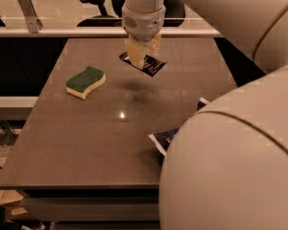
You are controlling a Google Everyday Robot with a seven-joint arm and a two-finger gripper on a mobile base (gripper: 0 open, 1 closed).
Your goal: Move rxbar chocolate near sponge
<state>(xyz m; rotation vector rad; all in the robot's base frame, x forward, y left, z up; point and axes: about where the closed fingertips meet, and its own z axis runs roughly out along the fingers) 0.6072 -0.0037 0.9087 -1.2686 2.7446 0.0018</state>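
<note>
My gripper [141, 57] hangs over the far middle of the table, shut on the rxbar chocolate [150, 64], a small flat black wrapper held tilted above the tabletop, its shadow below it. The sponge [85, 82], green on top with pale yellow foam, lies on the table to the left of the gripper and a little nearer to me, apart from the bar.
A blue chip bag [169, 137] lies at the table's right side, mostly hidden behind my arm's large white body [230, 166]. The brown table [86, 143] ends at a near front edge. An office chair stands beyond the far rail.
</note>
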